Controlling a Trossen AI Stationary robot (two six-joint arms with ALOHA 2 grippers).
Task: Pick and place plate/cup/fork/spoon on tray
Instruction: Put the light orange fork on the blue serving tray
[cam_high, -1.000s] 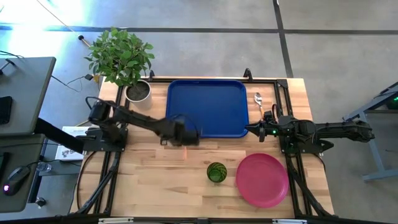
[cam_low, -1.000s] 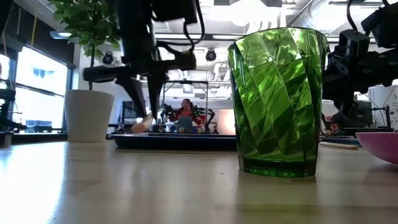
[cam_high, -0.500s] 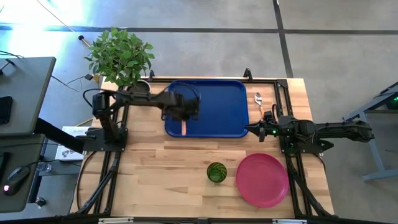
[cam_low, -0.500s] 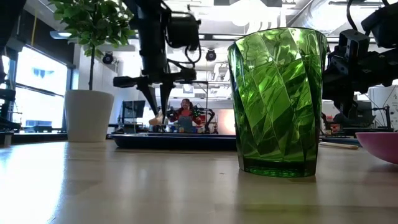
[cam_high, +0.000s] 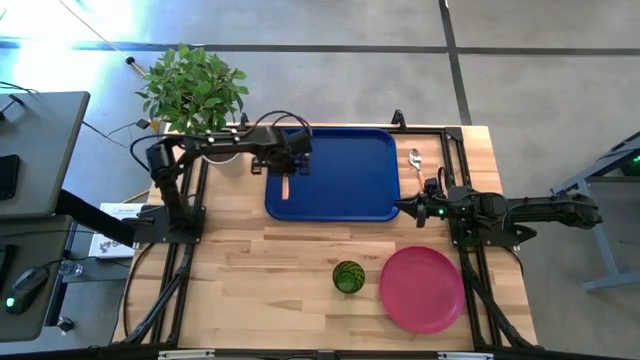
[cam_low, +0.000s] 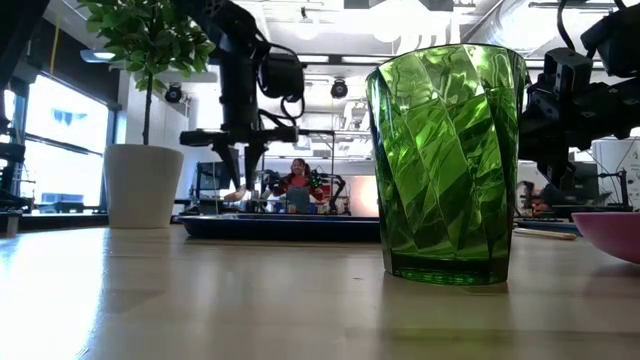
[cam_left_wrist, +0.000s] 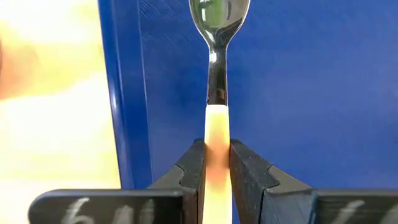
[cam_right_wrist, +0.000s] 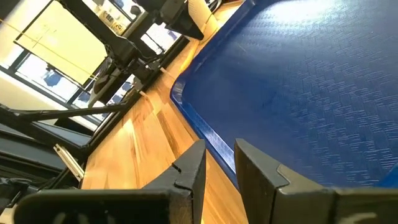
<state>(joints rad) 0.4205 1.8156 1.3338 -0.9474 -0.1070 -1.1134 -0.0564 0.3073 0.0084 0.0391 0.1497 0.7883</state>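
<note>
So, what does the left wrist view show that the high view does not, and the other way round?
Only the left wrist view: the spoon's oval bowl, and the left gripper shut on its tan handle.

Only the high view: the cup and plate on the table, a plant, a second spoon just right of the tray, and the right gripper waiting at the tray's right edge.

Both: the blue tray, with the spoon held above its left part.
</note>
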